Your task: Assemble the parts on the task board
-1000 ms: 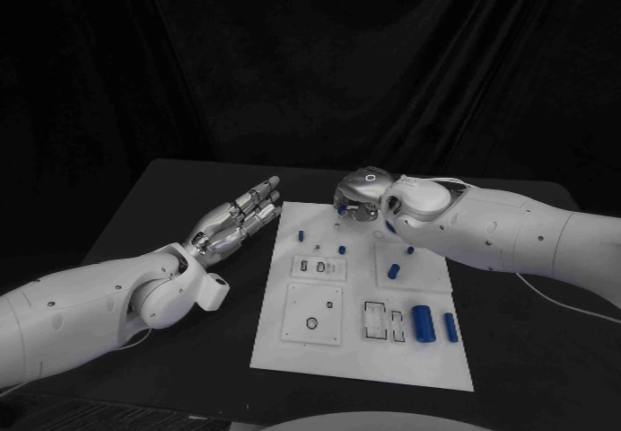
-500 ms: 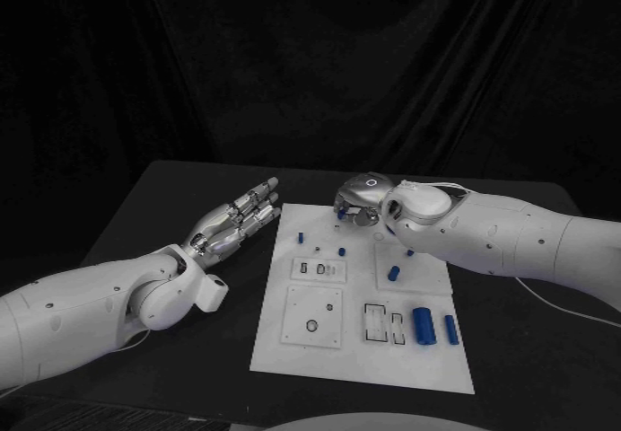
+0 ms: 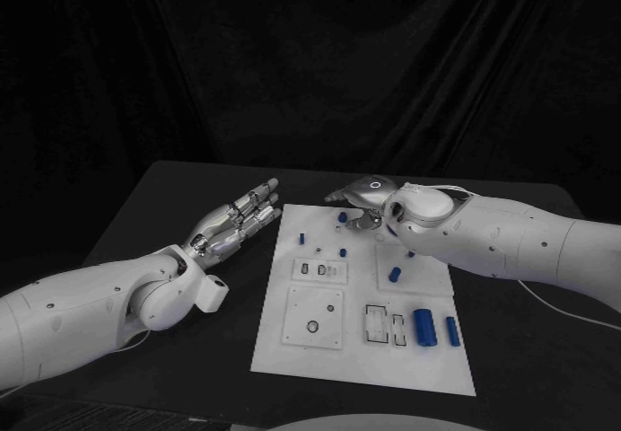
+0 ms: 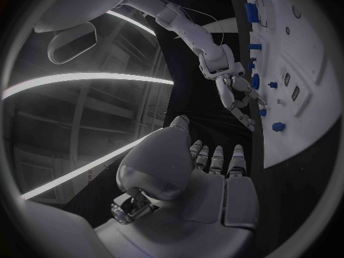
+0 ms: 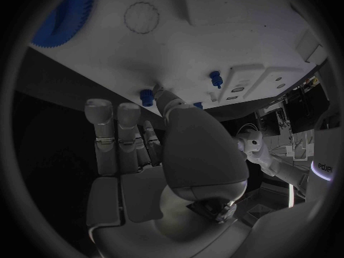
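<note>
Since a second ago my right hand (image 3: 359,199) has opened partway at the upper edge of the task board (image 3: 317,355), fingers now reaching left over the board's top rim; my left hand (image 3: 240,218) has stayed flat and spread beside the board's upper left corner, holding nothing.

From the right wrist view one fingertip (image 5: 159,92) sits right against a small blue peg (image 5: 146,97) at the board's edge. The peg is not pinched, and that hand is partly open.

I judge the blue parts (image 3: 422,324) to be light, rigid plastic, smooth enough to slip or roll. The short pegs want a pinch across the sides, near the top; the long cylinders at the lower right of the board should be taken mid-length.

The board looks thin and light, lying loose on the matte black table (image 3: 155,193), so a sideways push could shift it. Dark curtains close off the background, and there is open table on both sides for the arms.
</note>
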Controlling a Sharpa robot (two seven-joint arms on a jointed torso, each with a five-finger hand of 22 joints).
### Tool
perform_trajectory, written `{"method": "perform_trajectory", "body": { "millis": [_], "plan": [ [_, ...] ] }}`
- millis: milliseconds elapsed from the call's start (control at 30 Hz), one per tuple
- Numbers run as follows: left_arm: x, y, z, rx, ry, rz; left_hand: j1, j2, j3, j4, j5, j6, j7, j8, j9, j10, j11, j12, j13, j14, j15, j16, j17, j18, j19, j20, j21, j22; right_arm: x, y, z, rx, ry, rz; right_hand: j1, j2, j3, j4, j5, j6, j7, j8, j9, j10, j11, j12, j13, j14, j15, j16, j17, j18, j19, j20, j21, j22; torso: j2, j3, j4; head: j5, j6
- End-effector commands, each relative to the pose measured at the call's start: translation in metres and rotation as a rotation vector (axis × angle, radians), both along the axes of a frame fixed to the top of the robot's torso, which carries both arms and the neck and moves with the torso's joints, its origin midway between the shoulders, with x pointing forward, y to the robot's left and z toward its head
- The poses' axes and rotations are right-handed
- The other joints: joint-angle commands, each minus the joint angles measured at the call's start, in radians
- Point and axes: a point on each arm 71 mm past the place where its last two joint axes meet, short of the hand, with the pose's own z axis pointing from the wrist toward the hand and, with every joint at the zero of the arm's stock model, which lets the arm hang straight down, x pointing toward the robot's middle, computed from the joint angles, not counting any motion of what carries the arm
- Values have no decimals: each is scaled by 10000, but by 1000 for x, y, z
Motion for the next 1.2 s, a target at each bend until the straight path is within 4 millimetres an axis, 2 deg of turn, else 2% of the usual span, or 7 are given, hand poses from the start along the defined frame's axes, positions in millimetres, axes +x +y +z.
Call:
{"method": "perform_trajectory", "body": {
  "millis": [33,433,733,800,833,1000,1200],
  "plan": [
    [-1,0,2,-221,-141,-89,102,4,51,-6,55,10,53,15,13,1,74,-34,-10,-5,85,-36,-16,155,-11,89,-33,-11,-1,-6,5,463,-606,-304,89,107,-131,-40,122,300,-24,44,44,425,19,34,37,21,16,37,71,188,27,-14,-10,83,-42,-16,-39,50,14],
    [-3,6,2,-164,-132,47,109,-8,70,-12,60,40,70,20,17,1,101,-34,-10,-5,115,-36,-16,157,-11,102,-33,-11,-24,-50,60,1064,-1366,-368,152,434,-402,-4,226,2891,620,285,243,3146,-333,231,193,-132,-198,-493,-639,247,-18,-201,-514,-11,-114,-79,-120,97,62],
    [-3,5,1,-171,-105,10,126,-5,103,-25,78,43,89,20,17,1,143,-34,-10,-5,160,-36,-16,161,-11,118,-33,-11,-34,-90,63,555,-463,-1321,-27,211,-319,333,107,3361,589,232,264,6072,-1020,2008,1076,-964,-468,-2625,-2572,631,-1359,-426,-3069,-1821,-126,-107,-201,119,89],
    [-3,4,1,-177,-87,-18,135,-1,119,-32,83,39,94,19,16,1,153,-34,-10,-5,177,-36,-16,162,-11,123,-33,-11,-33,-98,58,443,-214,-1738,-560,198,-749,570,130,3349,607,193,309,5110,-1211,4843,3700,-634,-548,-3128,-2668,656,-1145,-472,-3836,-2187,-135,-104,-192,118,88],
    [-3,4,1,-179,-78,-30,143,1,132,-39,85,38,98,18,16,1,159,-34,-10,-5,189,-36,-16,163,-11,127,-33,-11,-33,-102,56,383,-110,-1925,-867,240,-941,712,105,3372,607,185,397,4333,-1267,6479,5257,-497,-594,-2894,-2200,605,-746,-575,-3720,-1952,-134,-99,-192,113,78],
    [-3,3,0,-187,-33,-81,170,3,184,-64,99,35,103,15,14,1,177,-34,-10,-5,248,-36,-16,165,-11,146,-33,-11,-31,-115,43,148,261,-2593,-1664,383,-1340,967,776,3471,568,204,773,7719,-1492,13706,13306,1694,-812,3283,5522,-127,1296,-788,363,1663,-141,-96,-160,85,71],
    [-4,3,-2,-180,-1,-82,176,1,198,-69,101,36,102,15,15,1,178,-34,-10,-5,268,-36,-16,165,-11,153,-33,-11,-29,-119,34,191,278,-2706,-1873,478,-1354,824,1461,3481,552,195,1233,8994,-1527,15155,15165,2452,-881,4979,7754,-614,2441,-866,3122,4010,-143,-96,-171,104,52]
  ]
}}
